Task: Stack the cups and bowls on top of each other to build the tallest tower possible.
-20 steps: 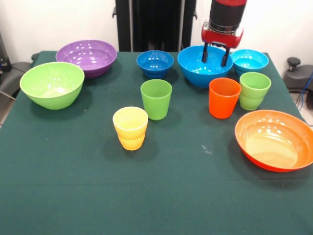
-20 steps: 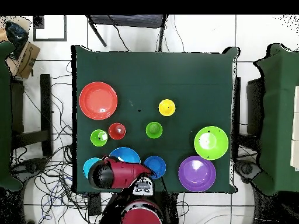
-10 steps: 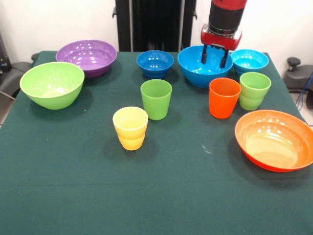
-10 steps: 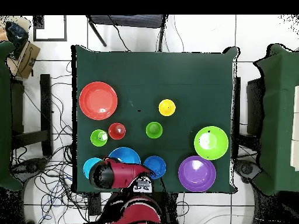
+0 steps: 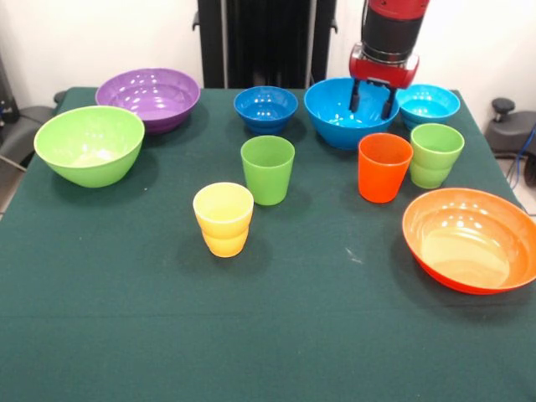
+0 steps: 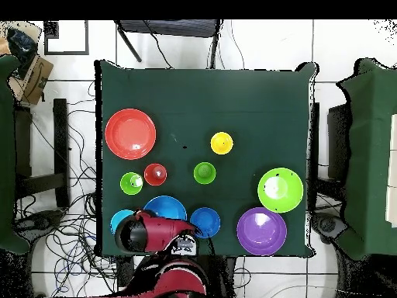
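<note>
Cups and bowls all sit apart on the dark green table (image 5: pixel 268 335), so no tower exists yet. In the front view, the red and black gripper (image 5: pixel 372 100) hangs over the right side of the large glossy blue bowl (image 5: pixel 339 113) at the far edge, its two fingers apart and holding nothing; over the last second it has shifted slightly right, towards the small turquoise bowl (image 5: pixel 429 104) just beside it, without touching either rim. That small drift looks like lining up a first grasp, so the task is judged barely begun. The small dark blue bowl (image 5: pixel 265 108) sits left of the blue one, the large purple bowl (image 5: pixel 148 97) far left, the large lime green bowl (image 5: pixel 89 144) nearer on the left, and the large orange bowl (image 5: pixel 469 239) near right. The plain orange cup (image 5: pixel 384 167) and the stepped light green cup (image 5: pixel 436 154) stand close together in front of the blue bowl; the plain green cup (image 5: pixel 268 169) and stepped yellow cup (image 5: pixel 223 219) stand mid-table. In the overhead view, the arm (image 6: pixel 159 233) covers the lower edge of the blue bowl (image 6: pixel 165 207) and part of the turquoise bowl (image 6: pixel 120 221); every other piece lies where it was.
</note>
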You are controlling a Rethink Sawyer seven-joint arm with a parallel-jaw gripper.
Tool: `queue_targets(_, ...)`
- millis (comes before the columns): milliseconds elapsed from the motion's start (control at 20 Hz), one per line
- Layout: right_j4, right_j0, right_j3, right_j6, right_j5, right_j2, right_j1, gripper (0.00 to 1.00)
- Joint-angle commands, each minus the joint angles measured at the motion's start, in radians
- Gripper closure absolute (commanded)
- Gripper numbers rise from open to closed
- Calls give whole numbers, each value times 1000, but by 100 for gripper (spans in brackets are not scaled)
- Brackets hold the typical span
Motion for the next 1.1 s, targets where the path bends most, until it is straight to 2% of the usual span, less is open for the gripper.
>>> queue_targets(50,70,17,-33,215,-48,70,4,0)
queue_targets(700,133,69,-47,228,-53,66,20,0)
queue_targets(1100,142,80,-34,193,22,36,-43,0)
